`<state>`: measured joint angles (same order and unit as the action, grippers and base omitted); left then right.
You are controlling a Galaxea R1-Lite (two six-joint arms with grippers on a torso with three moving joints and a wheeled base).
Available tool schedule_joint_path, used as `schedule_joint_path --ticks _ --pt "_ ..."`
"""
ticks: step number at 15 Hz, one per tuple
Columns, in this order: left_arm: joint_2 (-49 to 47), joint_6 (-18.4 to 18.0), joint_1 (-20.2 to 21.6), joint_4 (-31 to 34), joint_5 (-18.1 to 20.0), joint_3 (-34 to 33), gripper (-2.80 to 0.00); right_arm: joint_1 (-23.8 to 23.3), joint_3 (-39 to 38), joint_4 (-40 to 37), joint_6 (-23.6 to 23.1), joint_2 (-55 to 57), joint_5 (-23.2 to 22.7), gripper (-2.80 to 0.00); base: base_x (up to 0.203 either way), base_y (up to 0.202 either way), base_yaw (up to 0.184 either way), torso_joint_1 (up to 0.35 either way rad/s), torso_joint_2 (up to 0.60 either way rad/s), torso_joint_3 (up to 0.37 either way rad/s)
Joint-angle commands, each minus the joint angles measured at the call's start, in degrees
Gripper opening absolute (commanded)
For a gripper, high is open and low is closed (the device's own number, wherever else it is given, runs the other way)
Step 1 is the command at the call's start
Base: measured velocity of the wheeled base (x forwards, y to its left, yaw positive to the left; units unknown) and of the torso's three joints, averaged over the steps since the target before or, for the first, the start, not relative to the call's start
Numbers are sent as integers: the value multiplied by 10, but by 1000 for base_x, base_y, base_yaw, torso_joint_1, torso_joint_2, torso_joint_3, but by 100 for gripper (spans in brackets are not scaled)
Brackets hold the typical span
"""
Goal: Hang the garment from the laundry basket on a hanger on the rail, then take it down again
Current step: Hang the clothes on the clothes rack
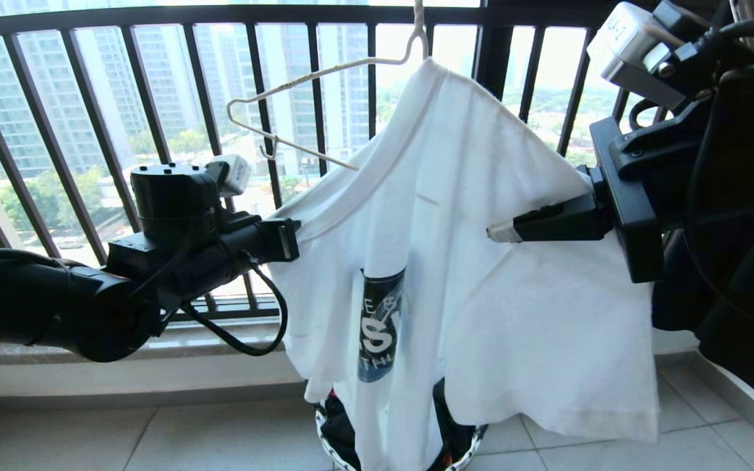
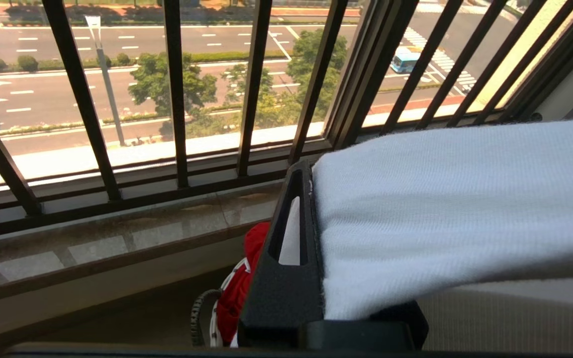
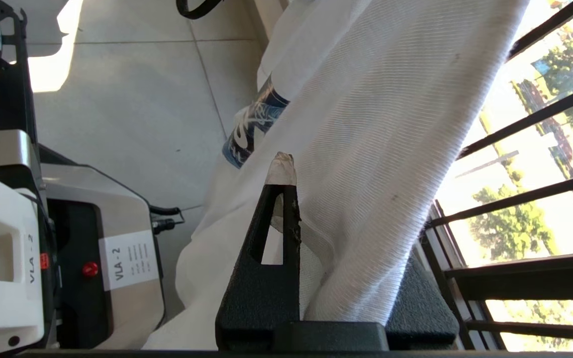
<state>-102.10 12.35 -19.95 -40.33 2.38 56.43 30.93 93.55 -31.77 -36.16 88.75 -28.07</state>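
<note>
The white garment [image 1: 482, 196] with its dark blue print [image 1: 380, 327] hangs half on the cream wire hanger [image 1: 298, 82]. One hanger shoulder is inside the shirt; the other end sticks out bare to the left. My left gripper [image 1: 293, 239] is shut on the shirt's left edge, with cloth [image 2: 440, 199] running out from between its jaws [image 2: 311, 174]. My right gripper [image 1: 501, 230] is shut on a fold of the shirt's right side [image 3: 366, 124]; one taped fingertip [image 3: 282, 164] shows and the other is under cloth. The laundry basket [image 1: 328, 435] stands below the shirt. The rail is out of view.
The dark barred balcony railing [image 1: 154, 98] and a stone ledge [image 1: 174, 337] run close behind the shirt. Red clothing [image 2: 239, 283] lies in the basket. My black right arm is at the right. My own base [image 3: 92, 258] stands on the tiled floor.
</note>
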Motion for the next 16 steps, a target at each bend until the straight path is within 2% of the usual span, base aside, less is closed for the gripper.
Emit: schedule_joint_path --ticks 1,4,7,9,12,16 --pt "4 0 8 -2 0 4 -280 0 -12 -2 -3 -6 -2 -280 0 0 0 0 0 0" --pt "13 3 15 30 4 18 -280 1 -39 -2 -6 -7 -2 -280 0 0 0 0 0 0" --pt "32 28 37 56 55 27 -280 1 -47 -2 -8 -1 -2 -280 0 0 0 0 0 0" --pt "36 40 47 84 59 45 -280 1 -55 -2 -8 0 -6 -280 0 0 0 0 0 0" --pt "34 45 59 91 61 52 -280 1 -75 27 -8 0 -7 -280 0 0 0 0 0 0" --pt "38 67 69 91 100 51 -280 -5 -86 36 -8 -1 -8 -280 0 0 0 0 0 0"
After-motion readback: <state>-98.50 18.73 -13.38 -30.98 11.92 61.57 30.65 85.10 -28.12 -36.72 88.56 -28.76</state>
